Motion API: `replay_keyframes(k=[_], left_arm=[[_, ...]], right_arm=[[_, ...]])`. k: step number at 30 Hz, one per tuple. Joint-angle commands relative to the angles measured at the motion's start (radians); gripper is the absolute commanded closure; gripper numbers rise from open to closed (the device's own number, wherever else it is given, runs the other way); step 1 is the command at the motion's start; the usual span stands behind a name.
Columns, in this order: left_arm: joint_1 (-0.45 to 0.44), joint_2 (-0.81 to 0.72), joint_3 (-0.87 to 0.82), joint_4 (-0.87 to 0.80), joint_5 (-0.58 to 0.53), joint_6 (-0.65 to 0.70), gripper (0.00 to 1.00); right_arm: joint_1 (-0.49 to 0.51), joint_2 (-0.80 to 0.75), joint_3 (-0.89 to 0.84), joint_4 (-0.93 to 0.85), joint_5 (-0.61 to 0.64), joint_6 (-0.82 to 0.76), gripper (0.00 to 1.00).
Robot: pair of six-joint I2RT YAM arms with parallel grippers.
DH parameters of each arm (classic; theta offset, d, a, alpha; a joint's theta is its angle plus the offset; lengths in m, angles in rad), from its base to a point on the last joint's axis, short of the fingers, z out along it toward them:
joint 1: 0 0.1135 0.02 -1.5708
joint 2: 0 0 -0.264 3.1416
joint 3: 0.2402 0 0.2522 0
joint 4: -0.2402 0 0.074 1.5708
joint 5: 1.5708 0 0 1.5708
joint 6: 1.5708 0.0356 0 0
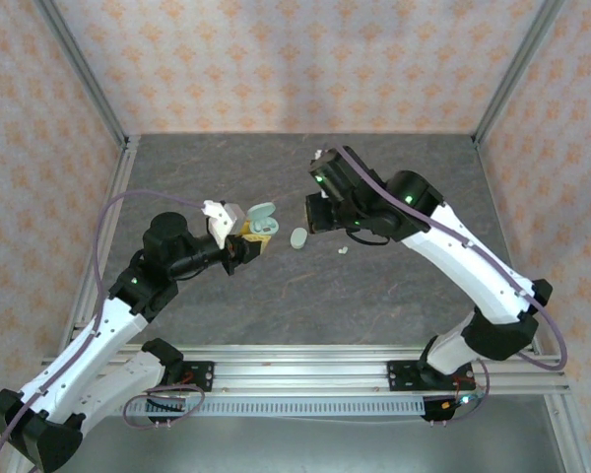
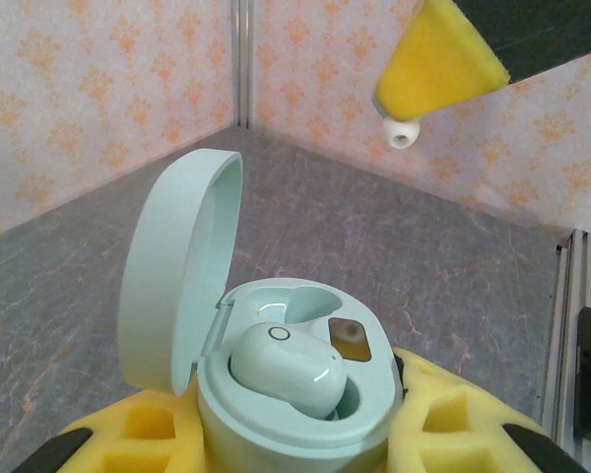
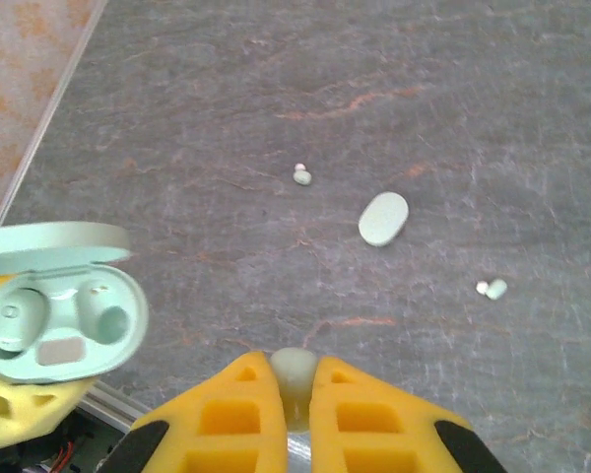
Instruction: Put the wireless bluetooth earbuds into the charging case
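My left gripper [image 2: 295, 439] is shut on an open pale mint charging case [image 2: 276, 409] and holds it off the table, lid [image 2: 177, 266] swung up to the left. One earbud [image 2: 286, 370] sits in the case's near socket; the far socket [image 2: 295, 301] is empty. My right gripper [image 3: 294, 372] is shut on another earbud [image 3: 294, 379], which pokes out between the yellow fingertips. In the left wrist view that held earbud [image 2: 402, 133] hangs above and to the right of the case. In the top view the case [image 1: 261, 222] and the right gripper [image 1: 313, 215] are close together, apart.
A closed mint oval case [image 3: 384, 218] lies flat on the grey table [image 3: 227, 118], also seen from the top [image 1: 298, 238]. Two loose earbuds lie there, one [image 3: 302, 176] left of that case, one [image 3: 492, 289] to its right. Frame rails run along the table's edges.
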Motion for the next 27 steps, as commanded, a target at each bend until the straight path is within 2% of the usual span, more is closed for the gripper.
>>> replay_keyframes(k=[1,8,14,27], left_arm=[[-0.011,-0.001,0.009,0.048,0.025,-0.013,0.77],[-0.010,0.004,0.019,0.037,0.027,-0.008,0.77],[-0.011,0.004,0.022,0.030,0.027,-0.007,0.77],[-0.011,0.004,0.030,0.027,0.032,-0.007,0.77]], right_arm=[[0.022,0.047,0.075,-0.057,0.030,-0.057,0.90],[0.071,0.123,0.162,-0.070,-0.004,-0.097,0.90],[0.094,0.138,0.168,-0.066,-0.013,-0.099,0.90],[0.108,0.195,0.222,-0.091,0.009,-0.131,0.90]])
